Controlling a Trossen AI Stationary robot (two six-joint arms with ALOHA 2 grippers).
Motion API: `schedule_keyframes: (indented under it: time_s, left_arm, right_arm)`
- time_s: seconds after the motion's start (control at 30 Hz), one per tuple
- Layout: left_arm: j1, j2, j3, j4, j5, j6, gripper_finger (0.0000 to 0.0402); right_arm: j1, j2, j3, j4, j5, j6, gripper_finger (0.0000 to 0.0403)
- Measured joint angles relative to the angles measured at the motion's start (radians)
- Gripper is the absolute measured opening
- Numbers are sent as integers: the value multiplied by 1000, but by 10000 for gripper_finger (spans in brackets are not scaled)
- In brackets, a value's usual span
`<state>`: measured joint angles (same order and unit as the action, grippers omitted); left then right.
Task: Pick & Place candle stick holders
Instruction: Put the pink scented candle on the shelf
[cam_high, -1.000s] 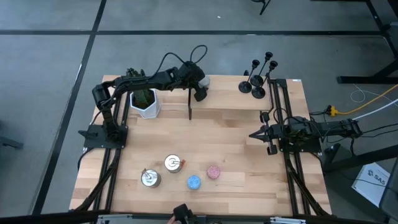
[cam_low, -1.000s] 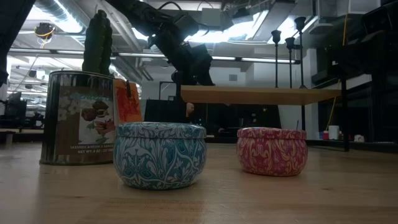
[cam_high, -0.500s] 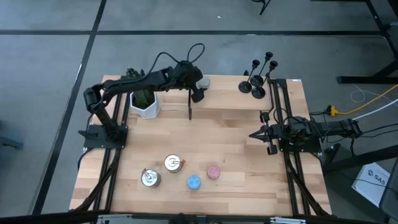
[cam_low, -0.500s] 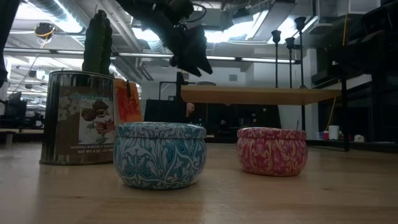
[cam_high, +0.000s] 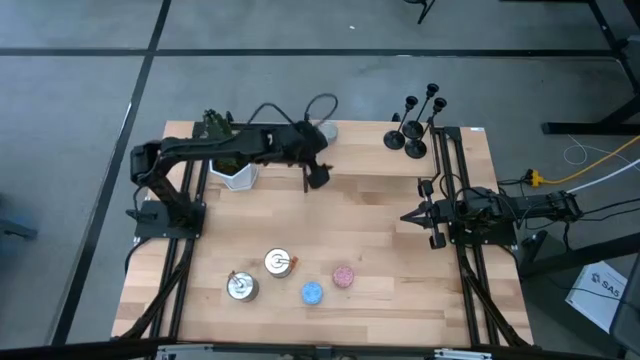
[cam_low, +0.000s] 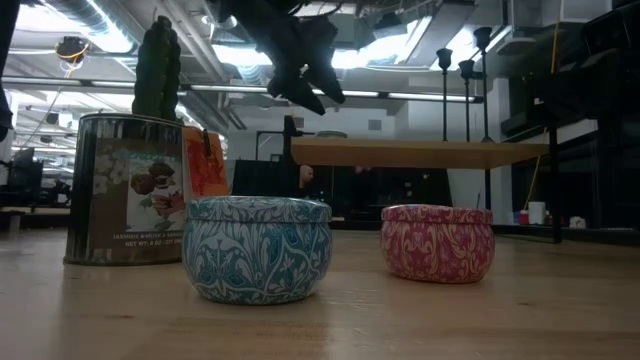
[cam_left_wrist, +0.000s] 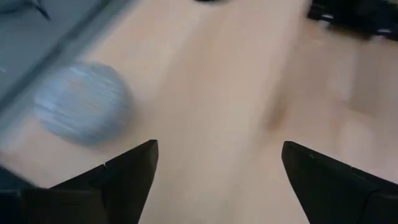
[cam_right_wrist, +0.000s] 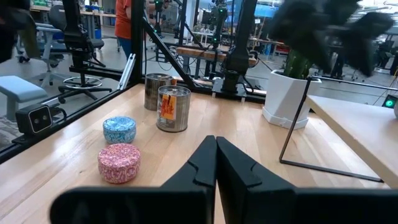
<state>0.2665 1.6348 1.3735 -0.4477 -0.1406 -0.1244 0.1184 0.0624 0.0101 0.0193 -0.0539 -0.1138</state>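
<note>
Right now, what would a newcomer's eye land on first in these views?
Probably the left hand, open and empty, raised over the table's far edge beside the white plant pot. Next, the cluster of black holders standing at the far right corner. The right hand waits shut at the right edge, with four small round tins near the front.

We see matte black candle stick holders (cam_high: 413, 125) on a pale wood desk (cam_high: 370, 235). One round tin (cam_low: 258, 249) wears a teal and white swirl pattern, another tin (cam_low: 437, 243) a pink and white one. The planter (cam_right_wrist: 287, 98) is white, the cactus (cam_low: 157, 70) dark green.
</note>
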Motion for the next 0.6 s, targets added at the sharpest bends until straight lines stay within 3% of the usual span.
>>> schedule_keyframes:
  time_s: [0.2,0.6]
  left_arm:
    - [-176,1,-45,17,-50,-130,331]
    - [-475,1,-58,51,-77,-134,331]
  right_arm:
    - [0,0,0,0,0,0,11]
    - [0,0,0,0,0,0,11]
